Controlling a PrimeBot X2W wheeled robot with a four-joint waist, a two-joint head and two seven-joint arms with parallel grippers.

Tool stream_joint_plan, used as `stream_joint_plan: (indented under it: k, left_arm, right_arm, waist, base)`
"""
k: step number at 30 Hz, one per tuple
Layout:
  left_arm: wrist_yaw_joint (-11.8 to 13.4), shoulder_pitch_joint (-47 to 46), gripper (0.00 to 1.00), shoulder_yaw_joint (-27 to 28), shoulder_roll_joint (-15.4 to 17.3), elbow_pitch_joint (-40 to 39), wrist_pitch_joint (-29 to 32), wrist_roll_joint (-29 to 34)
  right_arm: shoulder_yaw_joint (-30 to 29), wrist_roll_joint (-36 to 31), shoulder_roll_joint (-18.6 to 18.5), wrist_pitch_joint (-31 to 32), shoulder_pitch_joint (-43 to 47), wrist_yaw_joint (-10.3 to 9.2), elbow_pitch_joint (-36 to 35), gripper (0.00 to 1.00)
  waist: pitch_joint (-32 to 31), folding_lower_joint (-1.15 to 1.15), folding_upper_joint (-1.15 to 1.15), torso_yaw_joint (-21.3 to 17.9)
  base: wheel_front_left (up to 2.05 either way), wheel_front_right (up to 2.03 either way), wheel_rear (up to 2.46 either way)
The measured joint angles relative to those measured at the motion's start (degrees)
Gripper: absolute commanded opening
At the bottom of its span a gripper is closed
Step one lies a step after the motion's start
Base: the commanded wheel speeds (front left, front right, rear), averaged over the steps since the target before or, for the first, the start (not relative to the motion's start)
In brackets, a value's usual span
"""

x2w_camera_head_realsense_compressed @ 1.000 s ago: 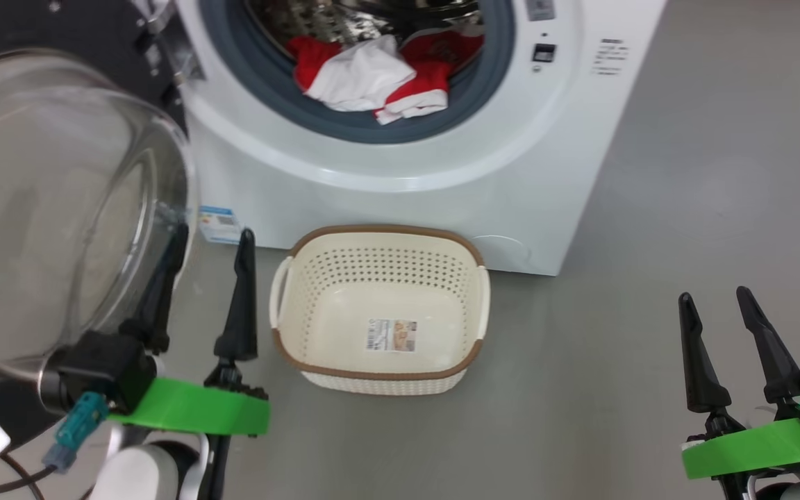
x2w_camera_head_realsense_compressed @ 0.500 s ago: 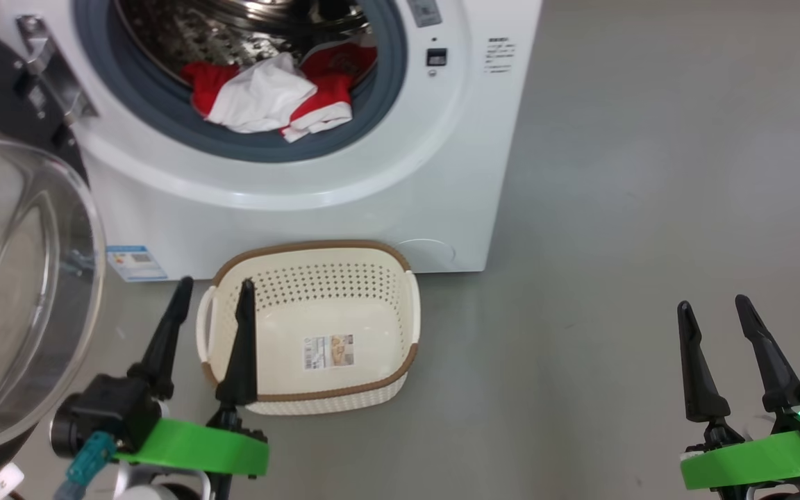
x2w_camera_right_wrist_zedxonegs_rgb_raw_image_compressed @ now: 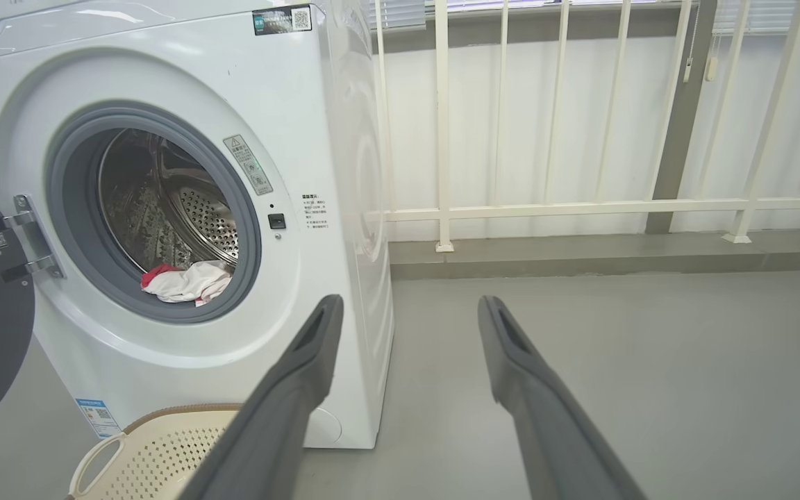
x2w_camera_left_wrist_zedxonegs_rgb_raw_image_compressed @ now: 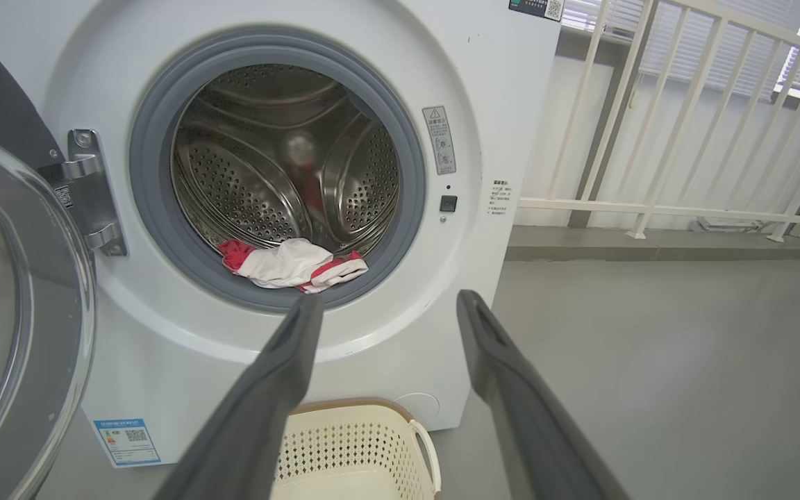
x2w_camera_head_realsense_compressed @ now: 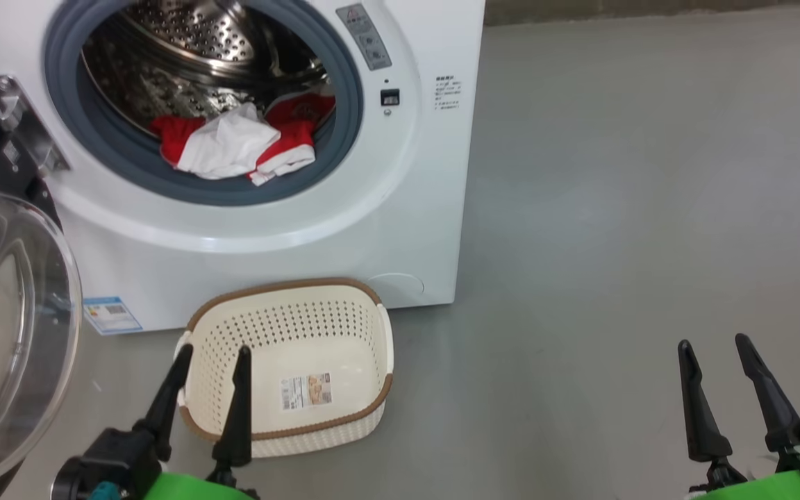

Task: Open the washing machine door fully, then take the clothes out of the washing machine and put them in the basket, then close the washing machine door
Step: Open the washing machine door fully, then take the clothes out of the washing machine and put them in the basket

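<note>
At 7 and 5 o'clock my left gripper (x2w_camera_head_realsense_compressed: 213,348) and right gripper (x2w_camera_head_realsense_compressed: 712,341) gape wide, holding nothing. The basket (x2w_camera_head_realsense_compressed: 282,285) sits by the left one. At 9 the open washing machine door (x2w_camera_head_realsense_compressed: 18,333) is cut off. At 11 the clothes (x2w_camera_head_realsense_compressed: 226,142) bunch in the washing machine (x2w_camera_head_realsense_compressed: 414,208); I can't count them.

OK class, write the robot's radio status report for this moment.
Left gripper open, empty. Right gripper open, empty. Washing machine door open; clothes in drum; basket empty. No obstruction.

Grey floor (x2w_camera_head_realsense_compressed: 615,208) carries the washing machine (x2w_camera_head_realsense_compressed: 414,208); the basket (x2w_camera_head_realsense_compressed: 282,286) sits just before it, empty.
</note>
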Motion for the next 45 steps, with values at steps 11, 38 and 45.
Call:
stream_joint_plan:
  k: [11,38,45]
  left_arm:
    - [0.34,2.64,1.00,-0.04,0.36,0.79,0.00,-0.16]
    - [1.88,4.83,1.00,-1.94,1.43,1.09,0.35,-0.12]
    - [1.70,4.82,1.00,-2.25,1.34,0.99,0.24,-1.09]
  right_arm:
    - [-0.66,0.08,0.12,0.00,4.33,0.00,-1.74,1.00]
    - [-0.59,0.11,0.21,-0.08,6.47,0.00,-3.15,1.00]
    - [-0.52,0.68,0.21,-0.08,6.44,0.00,-3.14,1.00]
  waist:
    - [-3.25,0.00,0.00,-0.01]
    - [-4.66,0.00,0.00,0.52]
    - [-4.65,0.00,0.00,0.85]
  base:
    - [0.00,0.00,0.00]
    - [0.26,-0.26,0.00]
    - [1.51,-1.49,-0.02]
